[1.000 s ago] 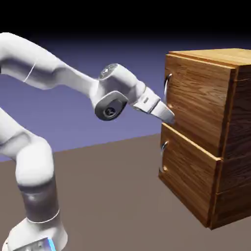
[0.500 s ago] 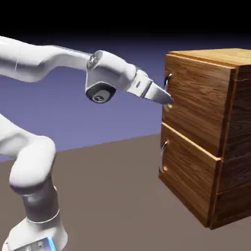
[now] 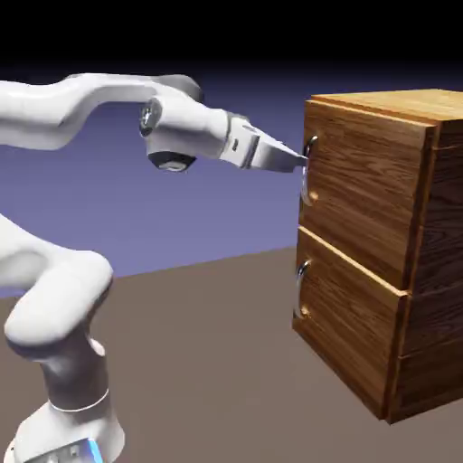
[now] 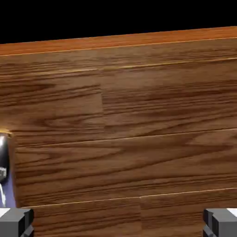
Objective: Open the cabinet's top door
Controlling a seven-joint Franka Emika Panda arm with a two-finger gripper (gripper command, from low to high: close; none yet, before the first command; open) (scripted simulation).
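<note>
gripper [image 4: 118, 223] wide, 2 tips apart — set near top door's handle [image 3: 307, 170], presumably to hook it.

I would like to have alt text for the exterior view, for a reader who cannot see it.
A white Franka arm holds its gripper at the curved silver handle of the closed top door on a brown wood-grain cabinet. Below is a matching closed panel with its own handle.

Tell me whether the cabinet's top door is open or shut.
Shut: the top door sits flush against the cabinet, with no gap showing.
</note>
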